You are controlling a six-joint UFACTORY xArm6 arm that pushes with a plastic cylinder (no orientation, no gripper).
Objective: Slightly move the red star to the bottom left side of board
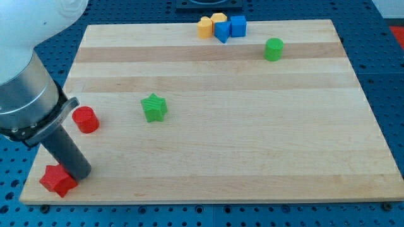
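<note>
Basically the push looks nearly done: red star sits at the board's bottom-left corner, close to both edges. No gripper on this rig, just the rod, so nothing to open or close; my tip rests against the star's right side. Next move, I'd say, is only a tiny nudge or none, since overshoot could tip it off the edge. Red cylinder is just above, green star further right, others far off at top; nothing blocks.

Tilted rod, my tip low at view's left
</note>
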